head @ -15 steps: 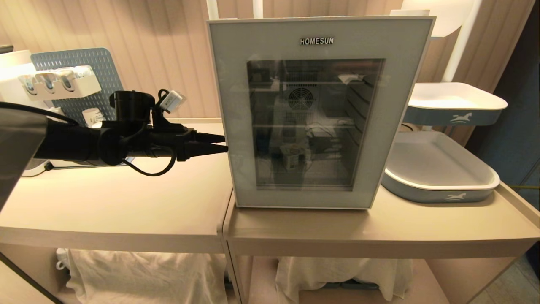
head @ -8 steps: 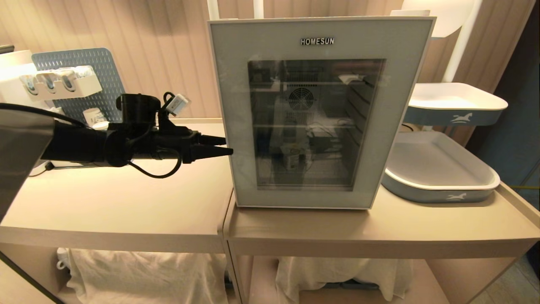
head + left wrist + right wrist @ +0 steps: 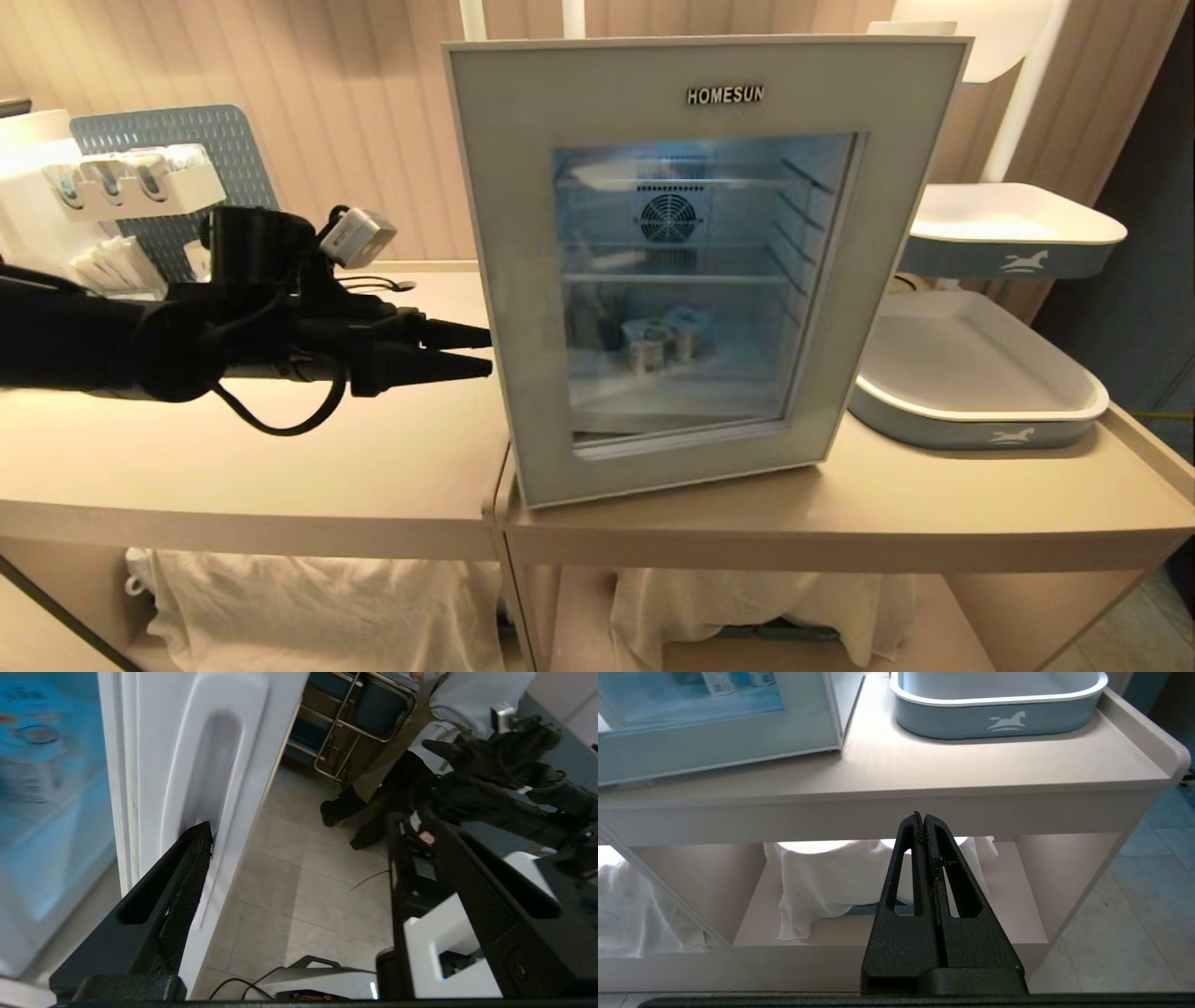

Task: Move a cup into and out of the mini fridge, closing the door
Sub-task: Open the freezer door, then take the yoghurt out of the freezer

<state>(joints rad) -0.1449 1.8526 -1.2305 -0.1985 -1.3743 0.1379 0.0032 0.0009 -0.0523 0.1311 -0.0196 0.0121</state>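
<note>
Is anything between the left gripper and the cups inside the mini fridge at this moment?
Yes. The door is only cracked open and covers the front of the mini fridge, with the cups behind its glass on the lower shelf. The left gripper, jaws wide, has one finger hooked in the door's side handle recess.

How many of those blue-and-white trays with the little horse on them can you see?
2. One horse-logo tray sits on the counter right of the mini fridge; a second tray is raised above and behind it. Others may be out of view.
</note>
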